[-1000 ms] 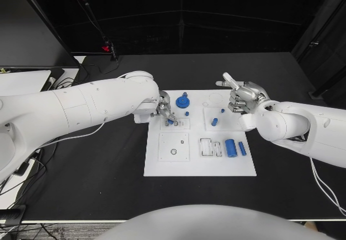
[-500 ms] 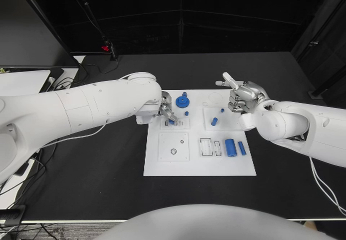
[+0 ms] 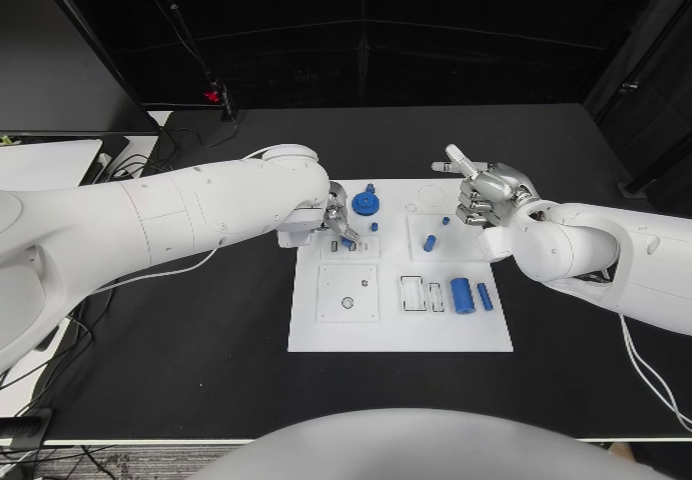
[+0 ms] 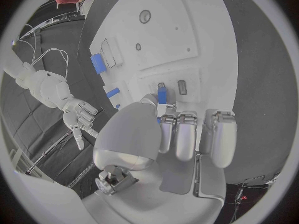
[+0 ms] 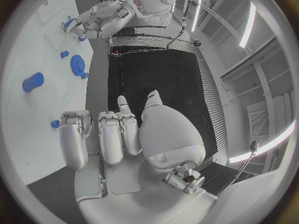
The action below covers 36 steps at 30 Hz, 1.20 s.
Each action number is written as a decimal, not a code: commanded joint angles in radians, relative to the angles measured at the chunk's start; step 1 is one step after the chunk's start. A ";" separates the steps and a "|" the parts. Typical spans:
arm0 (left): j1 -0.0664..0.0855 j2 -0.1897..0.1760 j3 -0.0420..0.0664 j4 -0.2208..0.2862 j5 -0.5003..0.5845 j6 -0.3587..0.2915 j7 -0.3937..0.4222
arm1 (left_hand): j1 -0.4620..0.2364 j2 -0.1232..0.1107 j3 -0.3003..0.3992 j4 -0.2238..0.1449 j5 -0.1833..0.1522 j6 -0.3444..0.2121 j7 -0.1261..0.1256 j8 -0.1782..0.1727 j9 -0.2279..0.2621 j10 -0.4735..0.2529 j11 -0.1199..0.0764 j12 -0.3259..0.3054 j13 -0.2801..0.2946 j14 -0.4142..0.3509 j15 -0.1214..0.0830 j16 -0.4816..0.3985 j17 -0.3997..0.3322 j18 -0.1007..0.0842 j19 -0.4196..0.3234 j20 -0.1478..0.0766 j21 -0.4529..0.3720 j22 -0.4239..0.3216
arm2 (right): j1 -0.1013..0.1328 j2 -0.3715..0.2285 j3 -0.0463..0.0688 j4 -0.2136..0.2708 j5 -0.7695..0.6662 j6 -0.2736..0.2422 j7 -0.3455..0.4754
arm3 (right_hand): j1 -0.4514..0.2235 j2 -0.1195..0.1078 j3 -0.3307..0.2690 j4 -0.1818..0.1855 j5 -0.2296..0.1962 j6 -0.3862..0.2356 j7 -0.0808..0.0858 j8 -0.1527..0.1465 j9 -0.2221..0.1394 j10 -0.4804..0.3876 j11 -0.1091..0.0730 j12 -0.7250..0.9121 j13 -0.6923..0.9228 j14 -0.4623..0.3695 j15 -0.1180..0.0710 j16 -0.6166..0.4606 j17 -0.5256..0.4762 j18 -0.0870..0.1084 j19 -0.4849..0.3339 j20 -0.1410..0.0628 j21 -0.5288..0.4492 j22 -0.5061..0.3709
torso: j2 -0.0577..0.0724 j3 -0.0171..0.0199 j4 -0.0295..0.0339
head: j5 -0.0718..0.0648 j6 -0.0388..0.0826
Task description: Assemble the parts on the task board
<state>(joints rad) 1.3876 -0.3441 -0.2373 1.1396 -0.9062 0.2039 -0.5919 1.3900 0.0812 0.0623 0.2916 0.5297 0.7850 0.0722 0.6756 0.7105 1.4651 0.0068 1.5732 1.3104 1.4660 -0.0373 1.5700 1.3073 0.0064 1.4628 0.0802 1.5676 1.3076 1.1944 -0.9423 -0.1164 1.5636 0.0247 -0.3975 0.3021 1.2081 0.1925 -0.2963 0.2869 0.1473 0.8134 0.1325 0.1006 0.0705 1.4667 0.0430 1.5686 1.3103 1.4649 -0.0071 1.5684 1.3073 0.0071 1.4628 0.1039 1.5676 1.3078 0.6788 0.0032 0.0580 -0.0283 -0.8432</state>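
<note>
White board lies flat in the middle of the black worktop. All places below are given from the blue gear, which sits near the board's far edge, left of centre.

Just beside the gear, on its near left side, the left robot hand hangs over the board with its fingers curled down. In the left wrist view its fingertips pinch a small blue peg, held upright, the peg's lower end at the board surface next to a small dark slot — clamped on the peg.

Right of the gear, a short blue pin stands close by; farther right lies a tilted blue piece. Well toward the near right of the gear a large blue cylinder lies on its side, with a slimmer blue bar just beside it on the outer side.

Right of the gear, at the board's right edge, the right robot hand is raised above the board — fingers curled in, nothing between them in the right wrist view, one finger sticking out away from the robot. Touches no part.
</note>
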 commanded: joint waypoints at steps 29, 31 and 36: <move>-0.005 0.014 0.001 -0.020 -0.006 0.030 -0.013 | 0.023 0.031 0.006 0.002 -0.007 0.010 -0.014 0.003 0.014 0.106 -0.006 -0.002 0.260 0.105 -0.010 0.001 0.263 -0.006 0.108 -0.007 0.003 0.263 | 0.001 0.001 0.000 0.001 0.000 0.009 0.004 | 0.008 0.002 0.002 0.000 -0.003 -0.001 0.007 0.004 0.000 0.104 0.010 0.002 0.261 0.106 0.009 0.002 0.263 -0.007 0.108 0.008 0.003 0.263 | 0.000 -0.0002 -0.0006 | 0.001 -0.006; -0.006 0.015 0.001 -0.021 -0.006 0.028 -0.012 | 0.022 0.032 0.006 0.002 -0.007 0.010 -0.014 0.002 0.014 0.106 -0.006 -0.002 0.260 0.105 -0.010 0.001 0.263 -0.006 0.108 -0.007 0.003 0.263 | 0.001 0.001 0.000 0.002 0.000 0.009 0.004 | 0.008 0.002 0.002 0.000 -0.003 -0.001 0.007 0.004 0.000 0.104 0.010 0.002 0.261 0.106 0.009 0.002 0.263 -0.007 0.108 0.008 0.003 0.263 | 0.000 -0.0002 -0.0004 | 0.000 -0.006; -0.006 0.019 0.001 -0.025 -0.006 0.021 -0.010 | 0.022 0.032 0.006 0.002 -0.007 0.010 -0.014 0.002 0.014 0.106 -0.006 -0.002 0.260 0.105 -0.010 0.001 0.263 -0.006 0.108 -0.007 0.003 0.263 | 0.001 0.001 0.000 0.002 0.000 0.009 0.005 | 0.008 0.002 0.002 0.000 -0.003 -0.001 0.007 0.004 0.000 0.104 0.010 0.002 0.261 0.106 0.009 0.002 0.263 -0.007 0.108 0.008 0.003 0.263 | 0.001 -0.0005 -0.0001 | -0.002 -0.008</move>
<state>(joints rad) 1.3825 -0.3272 -0.2361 1.1158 -0.9079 0.2205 -0.6032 1.3885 0.0827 0.0613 0.2926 0.5297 0.7862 0.0734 0.6785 0.7233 1.4666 0.0054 1.5732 1.3112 1.4684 -0.0392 1.5700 1.3073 0.0065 1.4628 0.0802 1.5677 1.3074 1.1941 -0.9415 -0.1166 1.5633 0.0247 -0.3965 0.3015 1.2081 0.1925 -0.2963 0.2869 0.1473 0.8134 0.1325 0.1006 0.0705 1.4632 0.0466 1.5685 1.3106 1.4649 -0.0071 1.5684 1.3078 0.0071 1.4665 0.1075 1.5676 1.3076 0.6790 0.0028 0.0582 -0.0287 -0.8495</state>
